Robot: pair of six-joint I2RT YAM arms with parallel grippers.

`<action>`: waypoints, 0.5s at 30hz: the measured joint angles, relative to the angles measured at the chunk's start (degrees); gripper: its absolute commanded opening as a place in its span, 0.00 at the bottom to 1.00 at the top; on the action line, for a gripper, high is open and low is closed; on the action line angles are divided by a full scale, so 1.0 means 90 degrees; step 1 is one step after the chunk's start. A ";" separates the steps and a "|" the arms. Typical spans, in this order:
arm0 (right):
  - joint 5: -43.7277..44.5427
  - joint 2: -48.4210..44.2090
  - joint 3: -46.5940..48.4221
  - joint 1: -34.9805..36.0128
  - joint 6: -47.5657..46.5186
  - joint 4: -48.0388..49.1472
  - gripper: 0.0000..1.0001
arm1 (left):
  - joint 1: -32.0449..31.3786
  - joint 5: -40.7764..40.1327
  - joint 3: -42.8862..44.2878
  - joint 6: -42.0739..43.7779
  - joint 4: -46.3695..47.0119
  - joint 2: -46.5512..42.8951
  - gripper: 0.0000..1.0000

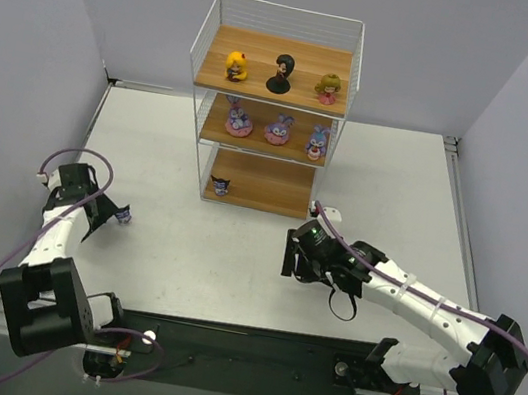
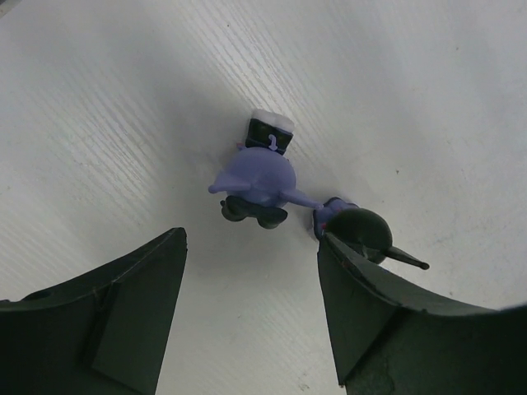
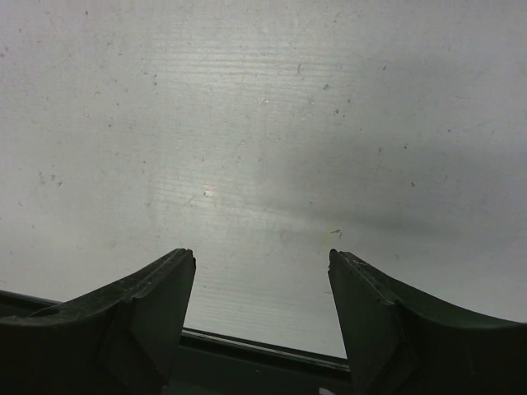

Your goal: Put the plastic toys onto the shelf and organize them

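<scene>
- white table (image 1: 231, 273), grey walls round it; the left gripper (image 2: 251, 237) hangs low over its left side, fingers spread, pinching nothing.
- a small blue-purple toy (image 2: 262, 177) lies tipped over just ahead of the fingertips, not between them. a dark rounded piece (image 2: 361, 230) touches one finger's tip; i cannot tell whether it is part of that toy.
- risk: closing from here would likely catch only the dark piece, or push the toy away, since the jaws stop short of its body.
- the right gripper (image 3: 262, 271) is spread too, over plain tabletop, holding nothing.
- the shelf (image 1: 308, 58) stands well apart: dolls (image 1: 281, 75) on top, bunnies (image 1: 279, 128) in the middle, one small dark figure (image 1: 219, 186) at the bottom left — a careless placement could topple it.
- only the left wrist view shows the toy's tilt and the gap to the fingers; only the top view shows the shelf.
</scene>
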 measured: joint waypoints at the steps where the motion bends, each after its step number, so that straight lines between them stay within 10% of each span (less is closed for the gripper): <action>1: 0.0000 -0.0019 -0.0002 -0.0032 -0.0005 -0.0002 0.67 | 0.0010 0.0005 0.0017 0.0005 0.0049 0.0100 0.75; 15: -0.0073 -0.0061 -0.0056 -0.0415 -0.0024 -0.0022 0.66 | 0.0070 0.0034 0.0243 0.0160 0.0554 0.0962 0.77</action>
